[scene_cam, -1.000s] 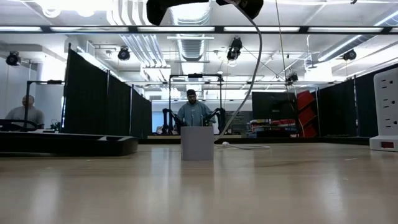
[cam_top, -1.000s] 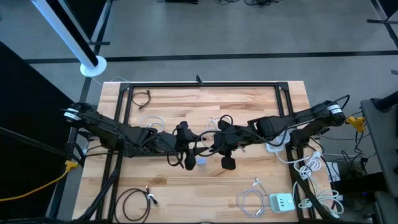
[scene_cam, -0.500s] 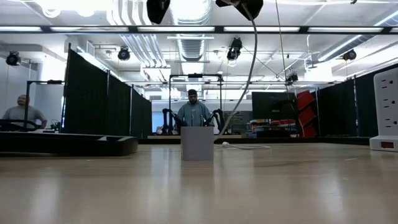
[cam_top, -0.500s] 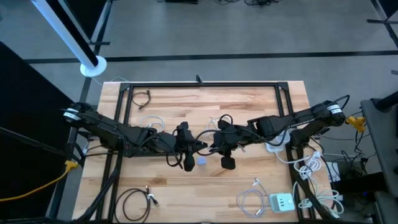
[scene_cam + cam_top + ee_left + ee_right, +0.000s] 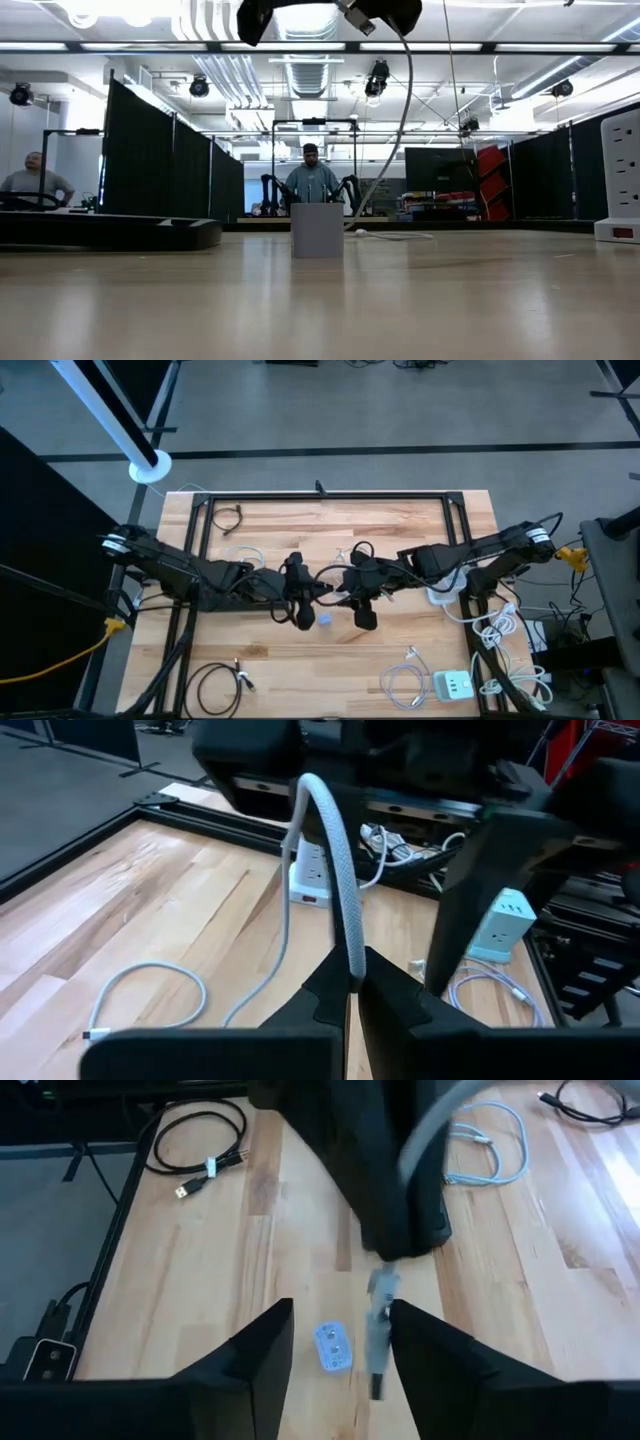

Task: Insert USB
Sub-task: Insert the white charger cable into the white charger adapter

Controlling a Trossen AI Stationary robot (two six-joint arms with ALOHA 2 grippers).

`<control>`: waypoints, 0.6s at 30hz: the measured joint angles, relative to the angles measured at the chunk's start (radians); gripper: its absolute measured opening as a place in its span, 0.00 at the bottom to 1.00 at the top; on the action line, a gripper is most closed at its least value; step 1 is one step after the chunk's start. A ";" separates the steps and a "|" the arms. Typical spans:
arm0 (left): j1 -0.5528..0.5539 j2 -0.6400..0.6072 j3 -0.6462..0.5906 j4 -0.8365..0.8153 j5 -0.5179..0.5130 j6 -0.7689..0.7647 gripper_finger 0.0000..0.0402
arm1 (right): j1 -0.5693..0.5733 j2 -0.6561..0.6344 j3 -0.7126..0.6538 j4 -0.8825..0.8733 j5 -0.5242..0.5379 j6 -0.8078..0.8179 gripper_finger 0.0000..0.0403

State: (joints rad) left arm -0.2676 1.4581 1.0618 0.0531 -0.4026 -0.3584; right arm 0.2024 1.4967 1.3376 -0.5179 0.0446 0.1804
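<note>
A concrete-grey floor (image 5: 350, 420) is spreading out beyond the table (image 5: 400, 530), a pale butcher-block top of jointed planks sitting inside a black metal frame. Across the table at surface level, black partition walls (image 5: 150, 160) are lining a bright hall under strip lights; one person (image 5: 312, 180) is standing at the far middle and another (image 5: 35, 178) is sitting at the left edge.

Both dark arms are reaching in from their own sides and meeting over the middle of the table. The left gripper (image 5: 350, 982) is pinching its fingers tight on a grey braided cable (image 5: 335, 850), which is arching up from the grip and dropping away to the wood. The right gripper (image 5: 338, 1312) is facing it just beside, with its fingers spread wide and apparently gripping nothing, though the close view is blurred.

The cable's metal plug (image 5: 379, 1342) is hanging off the table below the left gripper, between the right gripper's fingers as its own camera sees it. The small boxy pale-blue charger block (image 5: 333, 1348) is standing on the bare wood just beside and beneath the plug, the two apart.

Nearer the front edge, a mint-green power cube (image 5: 452, 684) is standing beside loops of white cord (image 5: 405, 680), and a coil of black cable (image 5: 215, 685) is lying at the front left.
</note>
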 joint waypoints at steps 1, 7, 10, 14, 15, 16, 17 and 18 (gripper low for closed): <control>0.002 0.001 0.000 -0.002 0.000 -0.002 0.00 | -0.002 0.003 0.000 0.000 0.001 -0.006 0.35; 0.011 0.014 0.000 -0.008 -0.001 -0.059 0.00 | -0.013 0.028 -0.001 0.016 0.010 -0.047 0.27; 0.012 0.014 0.000 -0.010 -0.009 -0.066 0.00 | -0.020 0.040 -0.001 0.032 0.010 -0.045 0.23; 0.013 0.014 0.000 -0.013 -0.010 -0.070 0.00 | -0.028 0.052 -0.001 0.038 0.012 -0.042 0.17; 0.013 0.014 0.000 -0.017 -0.010 -0.070 0.00 | -0.030 0.052 -0.001 0.038 0.011 -0.039 0.15; 0.012 0.013 0.000 -0.024 -0.010 -0.070 0.00 | -0.032 0.052 -0.001 0.039 0.009 -0.033 0.13; 0.012 0.013 0.000 -0.028 -0.010 -0.070 0.00 | -0.035 0.052 -0.001 0.043 0.010 -0.021 0.11; 0.012 0.013 0.000 -0.029 -0.010 -0.070 0.00 | -0.038 0.052 -0.001 0.044 0.009 -0.014 0.08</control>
State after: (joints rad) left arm -0.2554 1.4715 1.0618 0.0238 -0.4123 -0.4282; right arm 0.1645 1.5486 1.3365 -0.4735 0.0539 0.1659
